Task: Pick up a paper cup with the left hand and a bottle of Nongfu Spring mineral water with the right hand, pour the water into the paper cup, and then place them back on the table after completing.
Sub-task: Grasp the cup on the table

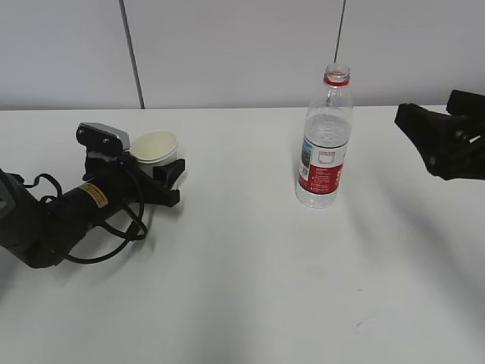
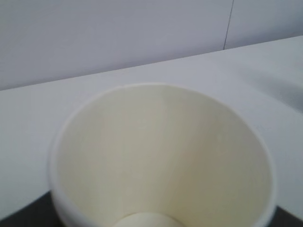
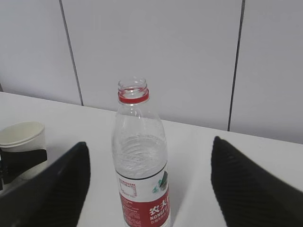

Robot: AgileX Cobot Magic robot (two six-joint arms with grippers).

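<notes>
A white paper cup [image 1: 154, 145] stands at the table's [image 1: 242, 288] left, empty inside in the left wrist view [image 2: 161, 156]. My left hand's gripper [image 1: 168, 182] is shut on the cup low down; only dark finger edges [image 2: 23, 215] show at that view's bottom corners. An uncapped Nongfu Spring bottle [image 1: 324, 144] with a red label stands upright at centre right, holding clear water [image 3: 139, 156] to about its shoulder. My right hand's gripper [image 1: 418, 140] is open, right of the bottle and apart from it. In the right wrist view the bottle [image 3: 141, 161] stands ahead between its spread fingers [image 3: 61, 189].
A white panelled wall [image 1: 242, 45] with dark seams runs behind the table's far edge. White tabletop lies between cup and bottle and in front of both. The cup and a left finger show at the right wrist view's left edge [image 3: 23, 137].
</notes>
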